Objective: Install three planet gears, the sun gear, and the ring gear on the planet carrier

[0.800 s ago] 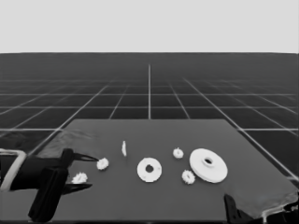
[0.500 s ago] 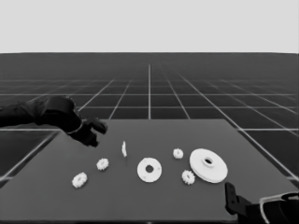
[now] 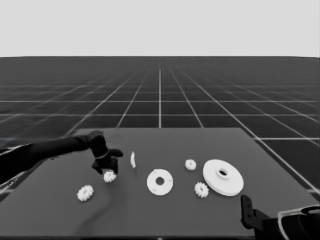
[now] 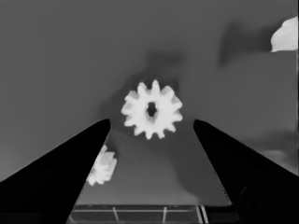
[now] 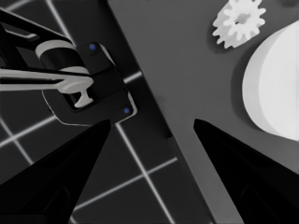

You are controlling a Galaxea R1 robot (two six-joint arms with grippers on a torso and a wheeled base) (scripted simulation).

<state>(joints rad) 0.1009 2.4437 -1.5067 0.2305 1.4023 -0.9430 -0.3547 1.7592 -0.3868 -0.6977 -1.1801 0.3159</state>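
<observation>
The left hand hung spread wide over a planet gear toward the worktop's left edge, the gear lying flat and untouched between its fingers. A clean grasp called for a straight descent, gear centred, closing evenly on the teeth. The smaller round part sat mid-worktop. The right hand waited, also spread, at the near right corner.

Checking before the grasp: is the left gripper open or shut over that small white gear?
Open: the left gripper has its fingers apart, the small white toothed gear between them.
</observation>
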